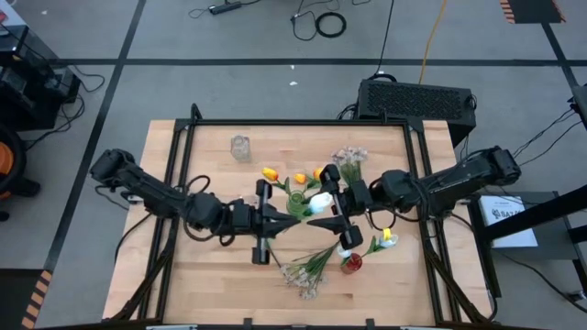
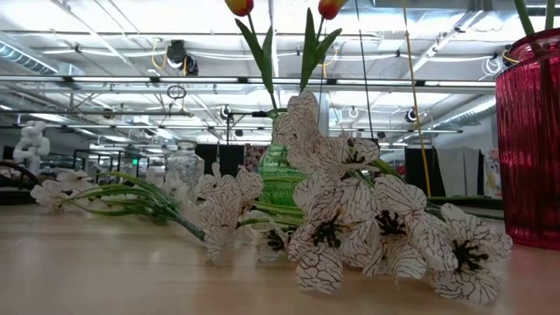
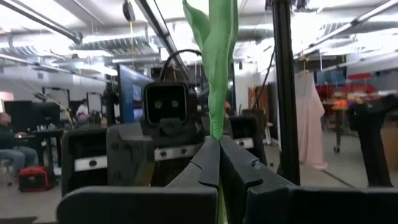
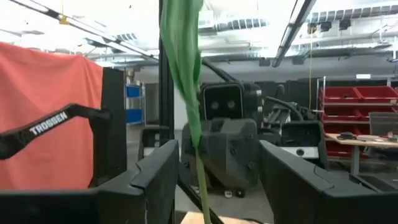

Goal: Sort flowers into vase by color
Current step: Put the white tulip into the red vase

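A white tulip (image 1: 321, 201) stands upright in the air over the table's middle, and my left gripper (image 3: 217, 140) is shut on its green stem. My right gripper (image 4: 217, 149) faces it from the right. It is open, with a finger on each side of the same stem (image 4: 198, 155), and touches nothing. Just beyond them a green vase (image 1: 295, 197) stands with orange tulips (image 1: 270, 172) in it. Whitish blossom sprays (image 1: 307, 270) lie flat on the table near its front edge. Neither gripper shows in the low view. My left gripper pinches the tulip's green stem (image 3: 215, 124) between its two fingers. The fingers come about level from the table's left and lie across the stem. The stem rises upright above the fingers, with its leaf and white head on top.
A clear glass vase (image 1: 240, 147) stands at the far left of the table. A red vase (image 1: 351, 263) stands near right, with a yellow flower (image 1: 387, 236) beside it. Another pale spray (image 1: 348, 158) lies far right. A black box (image 1: 417, 96) sits behind the table.
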